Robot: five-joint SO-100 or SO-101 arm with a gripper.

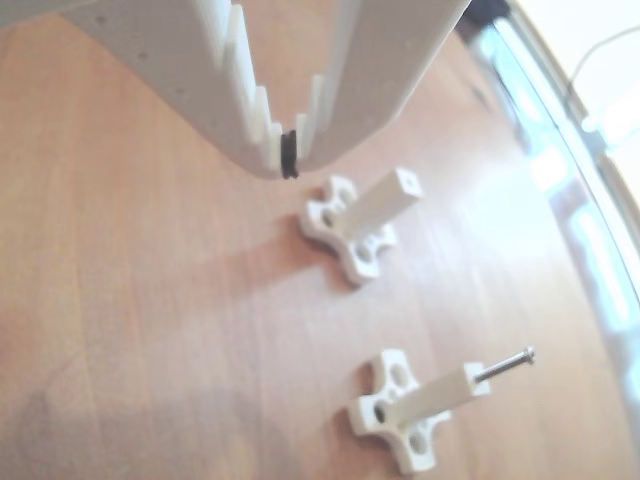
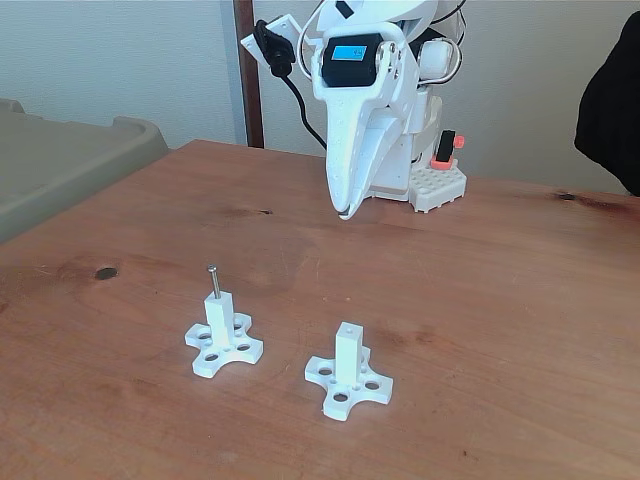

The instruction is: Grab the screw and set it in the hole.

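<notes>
The thin silver screw [image 2: 213, 280] stands upright in the hole at the tip of the left white post [image 2: 222, 322] in the fixed view, its head sticking out above. In the other view the same screw [image 1: 505, 365] juts from the lower post [image 1: 440, 395]. A second white post [image 2: 348, 355] stands to the right with its hole [image 2: 348, 327] bare; its hole [image 1: 407, 183] also shows in the other view. My white gripper [image 2: 343, 212] hangs shut above the table behind both posts, holding nothing. Its tips [image 1: 290, 150] meet at a black pad.
A wooden table [image 2: 500, 300] carries everything. At the far left sits an olive-grey bin [image 2: 70, 160]. A white studded block with an orange part [image 2: 437, 185] stands by the arm's base. A dark shape [image 2: 612, 100] enters at the upper right. The table's shiny edge [image 1: 570, 210] runs along the right.
</notes>
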